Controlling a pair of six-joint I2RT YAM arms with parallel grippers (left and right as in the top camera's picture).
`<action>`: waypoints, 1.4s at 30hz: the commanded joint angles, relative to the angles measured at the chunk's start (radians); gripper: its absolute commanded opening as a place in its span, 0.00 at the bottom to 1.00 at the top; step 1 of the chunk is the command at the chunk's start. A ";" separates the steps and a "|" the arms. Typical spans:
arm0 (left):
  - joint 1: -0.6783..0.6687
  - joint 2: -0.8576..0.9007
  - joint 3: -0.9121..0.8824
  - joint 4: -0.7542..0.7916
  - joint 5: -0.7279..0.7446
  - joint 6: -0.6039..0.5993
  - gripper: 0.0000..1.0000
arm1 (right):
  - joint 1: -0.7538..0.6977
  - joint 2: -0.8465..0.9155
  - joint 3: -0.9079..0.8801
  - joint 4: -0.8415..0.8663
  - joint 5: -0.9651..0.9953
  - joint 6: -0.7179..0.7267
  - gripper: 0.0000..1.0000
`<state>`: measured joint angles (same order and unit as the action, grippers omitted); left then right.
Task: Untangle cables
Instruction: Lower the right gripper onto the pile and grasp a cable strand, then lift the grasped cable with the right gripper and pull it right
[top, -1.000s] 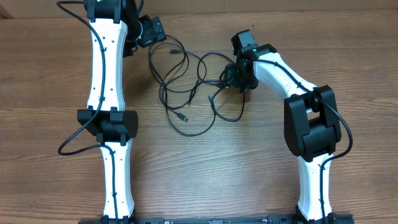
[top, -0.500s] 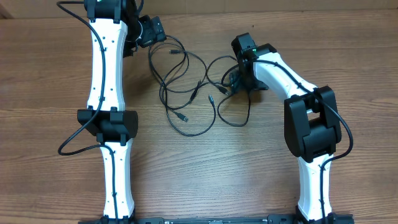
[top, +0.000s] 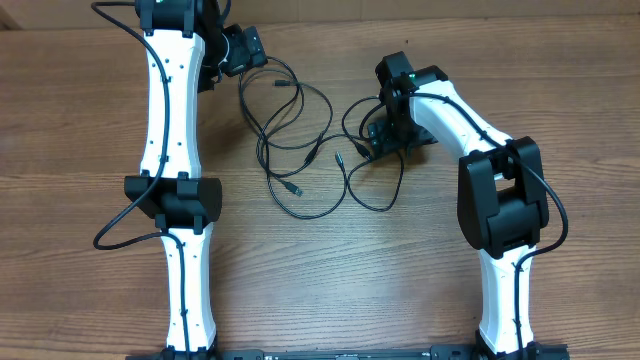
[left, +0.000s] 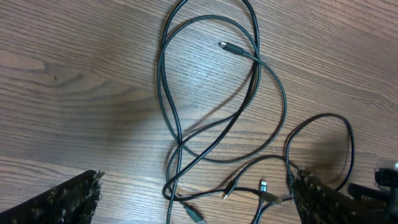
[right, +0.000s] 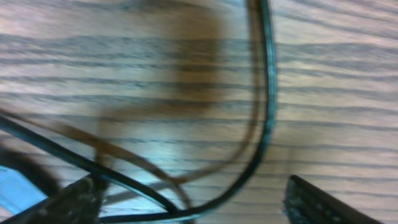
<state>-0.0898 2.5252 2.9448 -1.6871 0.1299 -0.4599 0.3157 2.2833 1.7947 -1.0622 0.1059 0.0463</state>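
Near edge, overhead: bases of two white robot arms w/ black joints. L arm (top: 170, 120) runs straight up the frame; R arm (top: 500, 200) bends inward past its black elbow. Under both, brown wood-grain surface (top: 400, 290).

Mid-surface, btwn the arms: thin black flexible cords (top: 300, 150) w/ small silvery plug tips, lying flat in loose overlapping loops. Big oval loop on near side, w/ one plug tip (top: 292, 187) inside it. More loops crossing beyond, trailing twd far L. Smaller separate-looking loop at R, reaching under the R pincer.

R pincer (top: 385, 135): low over R end of the cords, just beside a plug tip. R wrist view, blurred: pincer (right: 193, 199) spread wide, fingertips (right: 74, 199) at the lower corners. One cord (right: 267, 93) curves across the wood ahead of the gap, clamped by neither pad.

Farthest back: L pincer (top: 245, 50), at far L end of the cords. L wrist view: pincer (left: 199, 202) spread wide, holding nothing, fingertips (left: 74, 199) at the lower corners. Cords (left: 217, 112) looped on the wood ahead and btwn them, w/ a silvery tip (left: 227, 46) up top. R-side finger only over a cord, not touching it.
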 joint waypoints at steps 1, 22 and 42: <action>-0.002 -0.045 0.014 -0.002 -0.007 0.019 1.00 | 0.003 0.036 -0.013 0.002 -0.039 -0.010 0.72; -0.002 -0.045 0.014 -0.002 -0.007 0.019 0.99 | -0.065 -0.222 0.186 -0.175 -0.107 0.051 0.04; -0.002 -0.045 0.014 -0.002 -0.007 0.019 0.99 | -0.414 -0.533 0.253 -0.175 -0.018 0.067 0.05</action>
<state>-0.0898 2.5252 2.9448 -1.6871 0.1299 -0.4599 -0.0261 1.7424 2.0544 -1.2362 0.0715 0.1009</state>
